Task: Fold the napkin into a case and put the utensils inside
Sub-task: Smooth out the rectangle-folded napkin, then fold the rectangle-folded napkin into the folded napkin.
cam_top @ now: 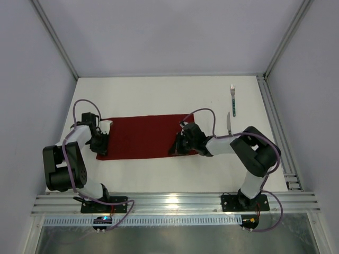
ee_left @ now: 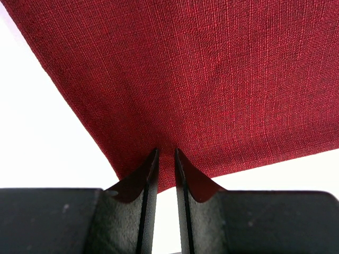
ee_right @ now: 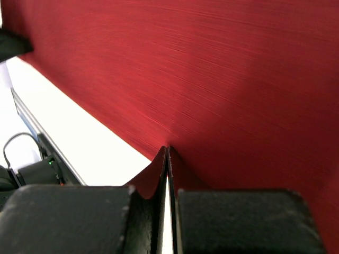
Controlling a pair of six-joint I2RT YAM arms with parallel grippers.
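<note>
white-and-black arms (cam_top: 222,144), purple cables (cam_top: 204,110), black jaws

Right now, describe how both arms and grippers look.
The left arm and right arm have white links, bulky black joints and a looping purple cable each. The left gripper and right gripper have matte black, tapering fingers.

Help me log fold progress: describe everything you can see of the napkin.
The napkin is plain dark red cloth with a visible coarse weave. It lies flat on the white table as a wide rectangle, its long side running left to right. The left tool rests slightly open on its near left corner, and the right tool is closed on its near right edge. The fabric lies flat at the left tool.
</note>
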